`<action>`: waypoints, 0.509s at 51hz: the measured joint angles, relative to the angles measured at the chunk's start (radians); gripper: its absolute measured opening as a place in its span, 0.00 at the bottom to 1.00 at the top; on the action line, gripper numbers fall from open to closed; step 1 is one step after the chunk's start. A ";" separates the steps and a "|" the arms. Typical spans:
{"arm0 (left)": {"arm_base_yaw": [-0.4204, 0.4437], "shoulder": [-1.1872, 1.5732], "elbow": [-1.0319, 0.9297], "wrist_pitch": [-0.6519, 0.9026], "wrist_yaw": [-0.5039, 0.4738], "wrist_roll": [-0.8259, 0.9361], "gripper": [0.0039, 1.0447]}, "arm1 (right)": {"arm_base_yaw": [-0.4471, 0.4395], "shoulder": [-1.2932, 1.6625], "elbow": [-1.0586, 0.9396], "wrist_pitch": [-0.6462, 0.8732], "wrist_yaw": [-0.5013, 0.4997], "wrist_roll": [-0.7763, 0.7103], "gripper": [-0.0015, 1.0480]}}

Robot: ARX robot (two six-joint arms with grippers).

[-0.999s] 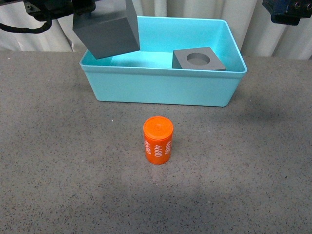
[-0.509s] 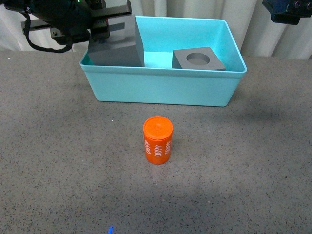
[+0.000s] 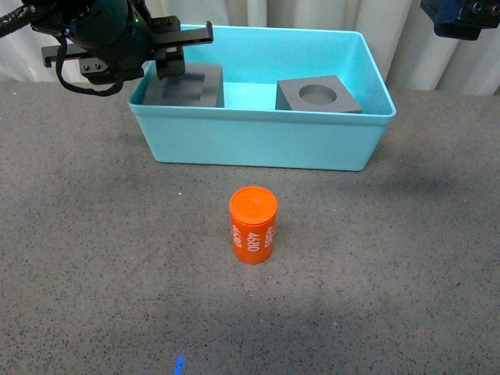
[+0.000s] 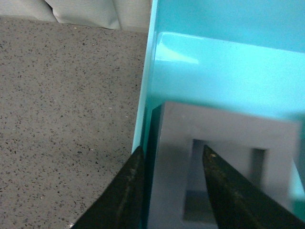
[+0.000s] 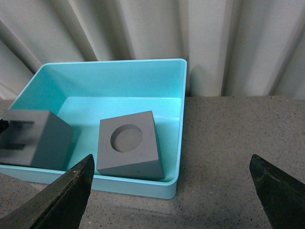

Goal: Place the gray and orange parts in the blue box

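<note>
The left gripper hangs over the left end of the blue box, jaws astride one thin wall of the square-recess gray cube inside, probably the easiest hold; pinching or loose, I cannot tell. The round-recess gray cube sits at the box's right end, the orange cylinder outside in front. The right gripper gapes wide, empty.

I count two gray cubes: square-recess one at left gripper jaws, round-recess one well clear of them. One orange cylinder. One blue box.
</note>
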 joint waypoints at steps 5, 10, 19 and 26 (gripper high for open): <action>-0.001 -0.021 -0.010 0.014 0.009 0.000 0.49 | 0.000 0.000 0.000 0.000 0.000 0.000 0.91; -0.001 -0.063 -0.046 0.039 0.003 0.000 0.61 | 0.000 0.000 0.000 0.000 0.000 0.000 0.91; 0.006 -0.208 -0.193 0.143 0.005 -0.016 0.85 | 0.000 0.000 0.000 0.000 0.000 0.000 0.91; 0.027 -0.457 -0.467 0.346 -0.021 -0.028 0.94 | 0.000 0.000 0.000 0.000 0.000 0.000 0.91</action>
